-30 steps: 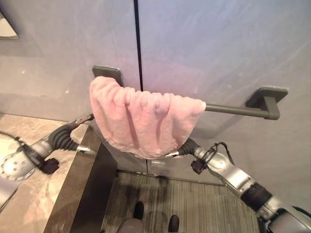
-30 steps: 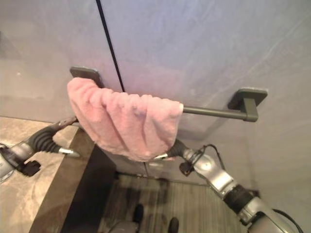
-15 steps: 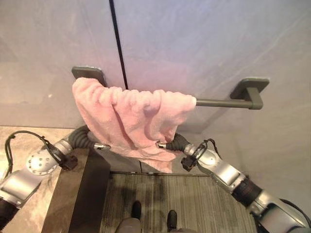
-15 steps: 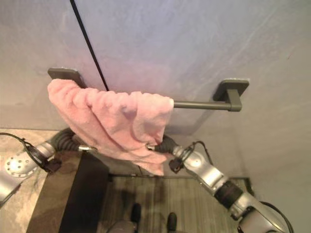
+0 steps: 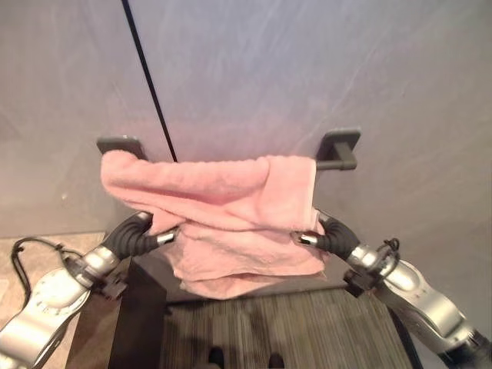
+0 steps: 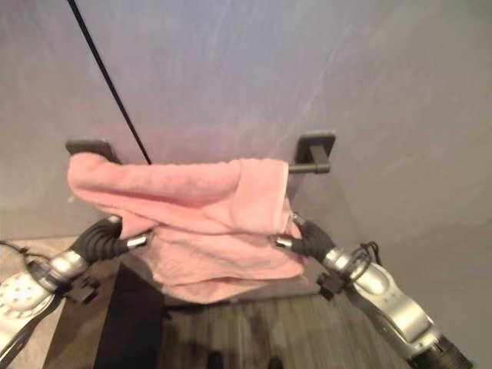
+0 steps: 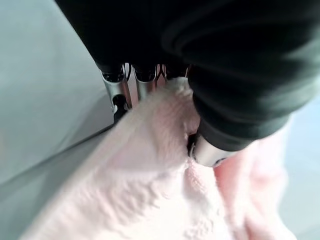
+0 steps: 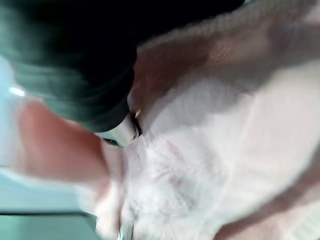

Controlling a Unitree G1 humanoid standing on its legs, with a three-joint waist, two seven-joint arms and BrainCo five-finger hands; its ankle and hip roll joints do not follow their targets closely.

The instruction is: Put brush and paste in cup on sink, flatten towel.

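Now your left hand (image 5: 146, 237) and right hand (image 5: 323, 238) reach up under the pink towel (image 5: 231, 207) on the rail (image 5: 334, 163). Left fingers (image 7: 117, 92) pinch its cloth; the right hand's fingers pinch it too.

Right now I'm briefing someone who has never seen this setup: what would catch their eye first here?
The pink towel draped over the dark wall rail, spread across most of it but creased and bunched below. Next, the left hand at the towel's left edge and the right hand at its right edge, both pressed into the cloth. In the left wrist view, the thumb and fingers pinch the towel.
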